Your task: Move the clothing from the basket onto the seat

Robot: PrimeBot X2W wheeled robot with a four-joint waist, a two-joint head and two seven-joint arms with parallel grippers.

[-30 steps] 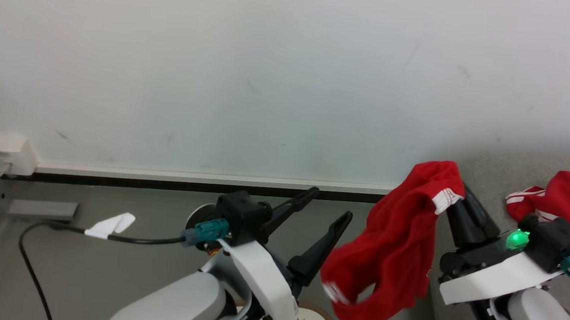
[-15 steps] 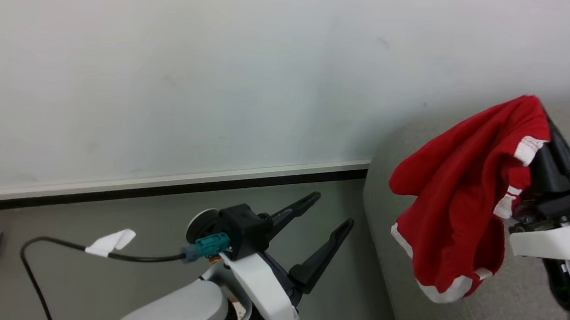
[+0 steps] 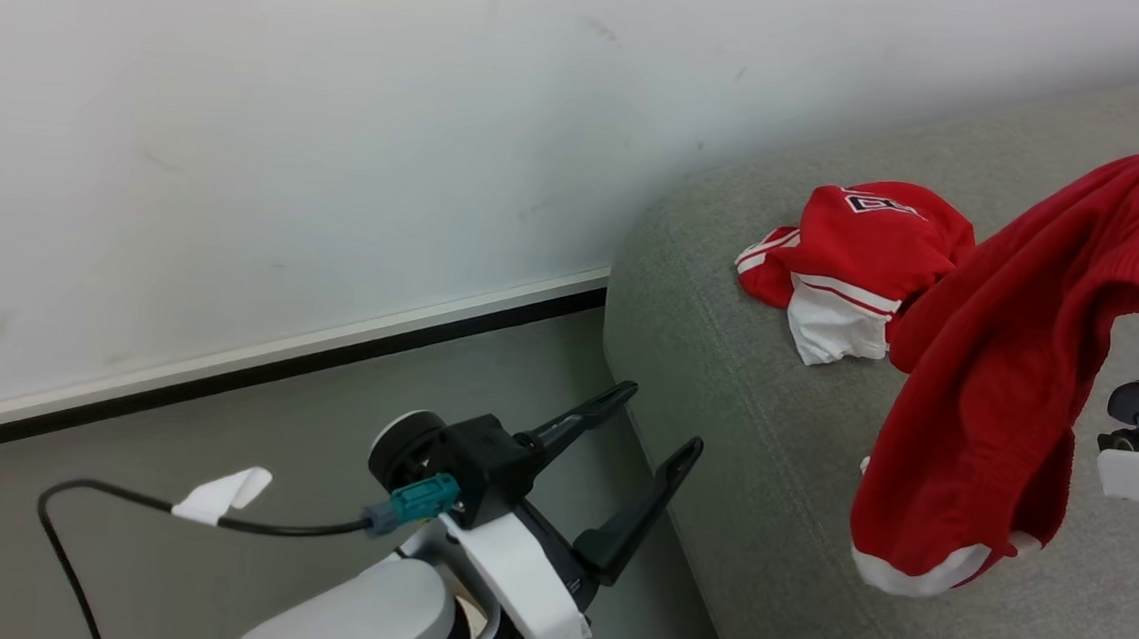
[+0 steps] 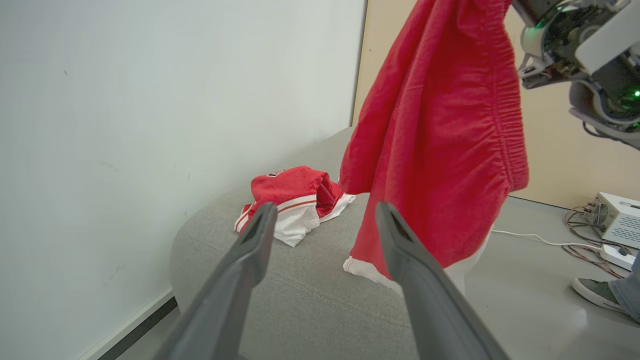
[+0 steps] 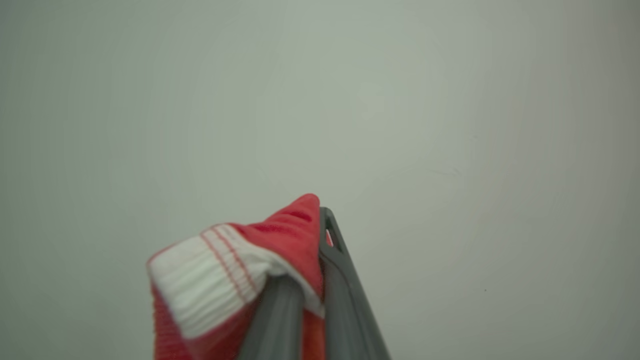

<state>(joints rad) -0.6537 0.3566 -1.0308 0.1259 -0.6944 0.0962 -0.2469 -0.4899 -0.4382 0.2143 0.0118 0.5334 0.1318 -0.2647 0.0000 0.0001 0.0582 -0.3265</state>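
Observation:
A red garment with white trim [image 3: 996, 389] hangs over the grey seat [image 3: 749, 472], its lower hem just above the cushion. My right gripper [image 5: 319, 220] is shut on its striped white cuff [image 5: 210, 270]. In the left wrist view the same hanging clothing [image 4: 440, 130] dangles beyond my left fingers. Another red-and-white garment [image 3: 859, 260] lies crumpled on the seat near the wall. My left gripper [image 3: 663, 418] is open with nothing between its fingers, held over the floor beside the seat's left edge. The basket is out of view.
A white wall with a dark baseboard [image 3: 255, 368] runs behind. A black cable with a white tag [image 3: 216, 493] hangs from my left gripper. Beyond the seat [image 4: 300, 295] are a white box with wires [image 4: 617, 220] and a person's shoe [image 4: 597, 295].
The head camera has swung right, bringing more of the seat into view. My right gripper has carried the hanging garment over the seat. My left gripper stays open.

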